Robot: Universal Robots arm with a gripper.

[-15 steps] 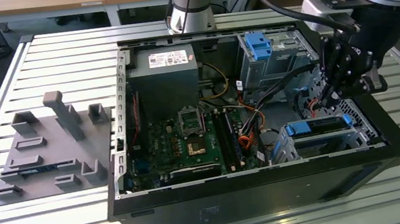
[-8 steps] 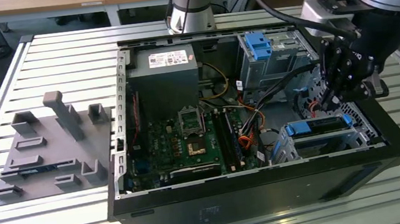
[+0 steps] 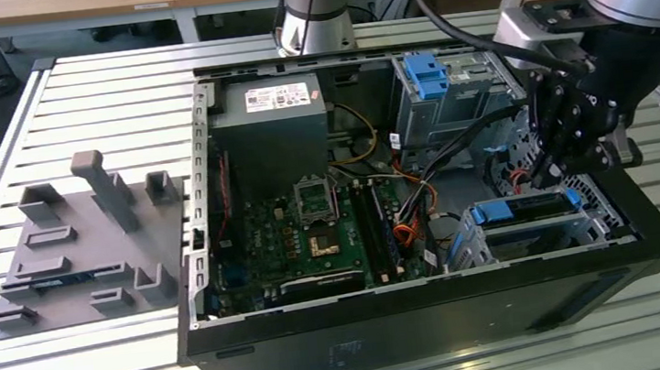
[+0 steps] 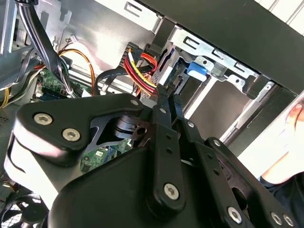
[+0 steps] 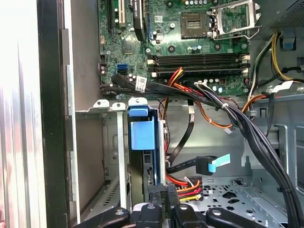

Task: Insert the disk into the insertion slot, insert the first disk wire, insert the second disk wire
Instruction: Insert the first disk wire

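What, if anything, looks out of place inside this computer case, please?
Nothing looks damaged. One black cable with a light-blue tab hangs loose beside the disk, its end apparently plugged into nothing; the disk sits in the insertion slot.

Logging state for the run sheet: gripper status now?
Gripper: nearly closed. It is at the end of the disk, beside the red-yellow wires.
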